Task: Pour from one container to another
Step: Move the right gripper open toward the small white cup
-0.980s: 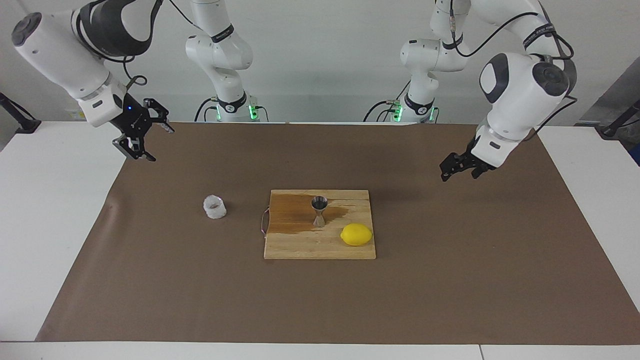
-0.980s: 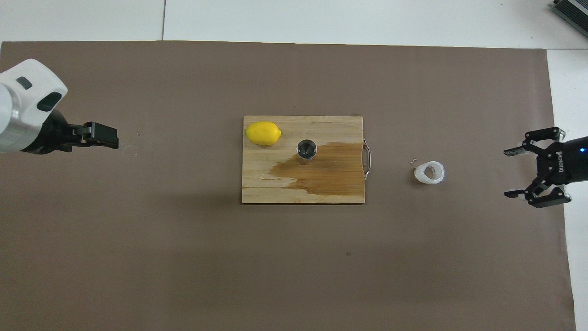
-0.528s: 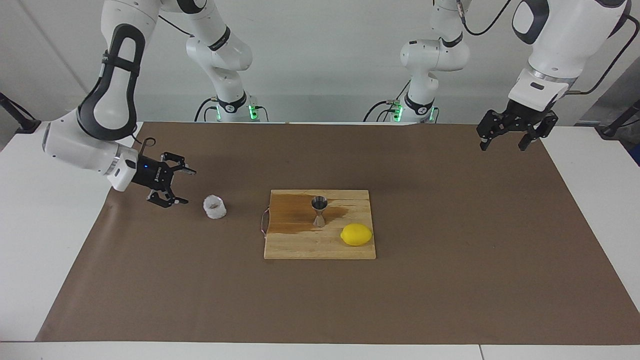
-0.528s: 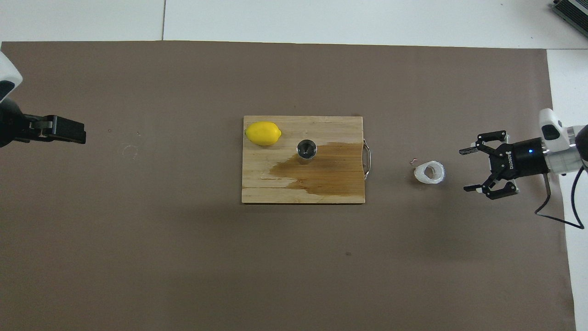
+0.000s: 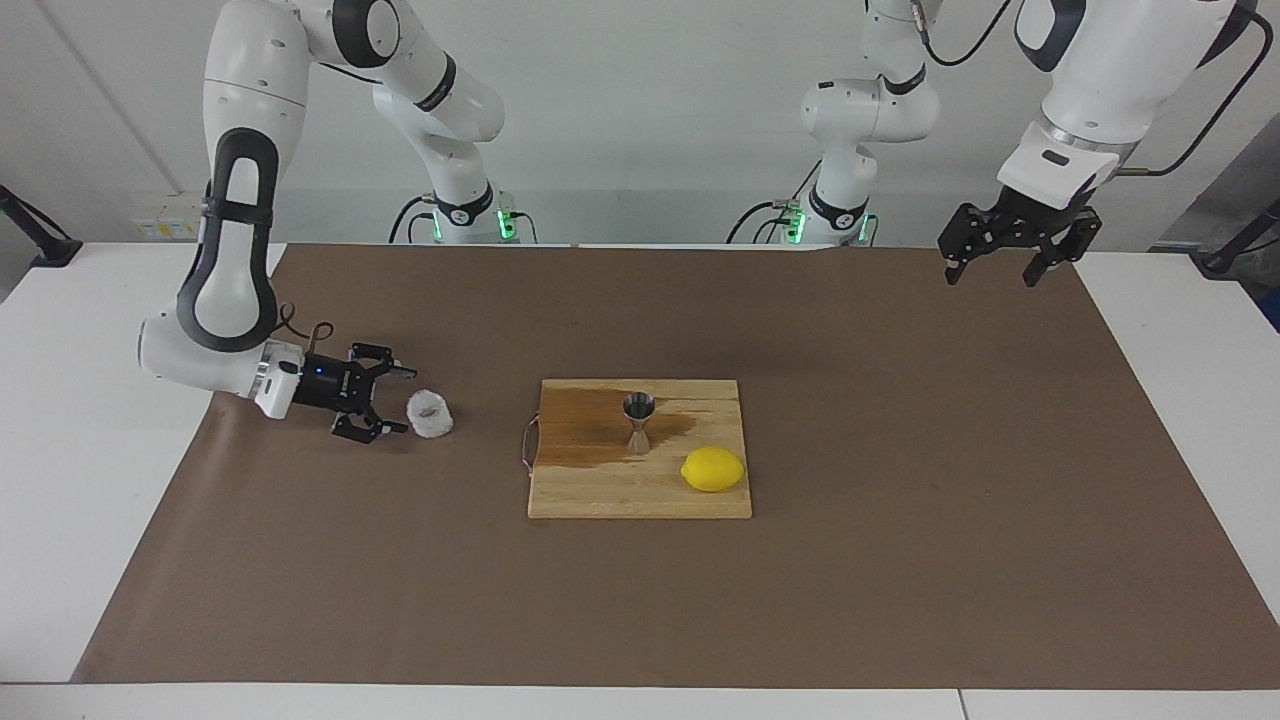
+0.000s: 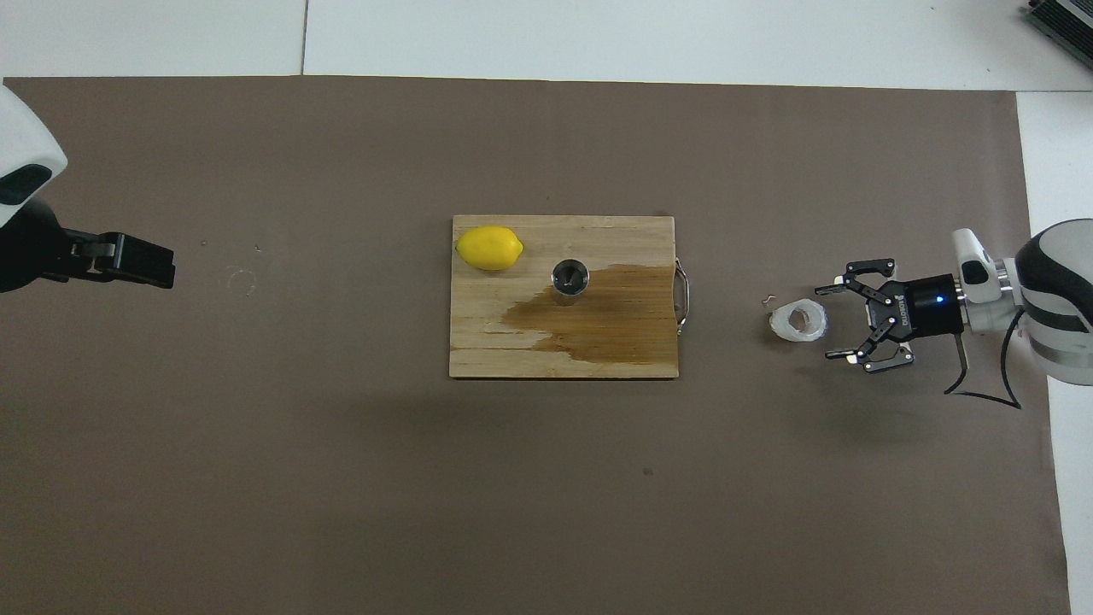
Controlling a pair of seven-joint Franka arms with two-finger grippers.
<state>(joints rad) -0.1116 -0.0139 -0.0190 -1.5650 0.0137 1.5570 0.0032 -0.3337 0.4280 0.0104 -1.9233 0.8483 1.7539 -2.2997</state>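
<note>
Facing view: right gripper [image 5: 398, 402] low on mat, fingers spread, just beside crinkly cup [image 5: 430, 414], not gripping. Jigger [image 5: 638, 422] upright on wet cutting board [image 5: 640, 495]. Left gripper [image 5: 996, 257] unclenched, waiting. Grasp, pour remain.

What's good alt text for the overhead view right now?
The right gripper, open and low over the brown mat, sits beside the crinkly cup, not yet around it. The steel jigger and a lemon stand on a stained cutting board mid-table; the left gripper waits apart.
</note>
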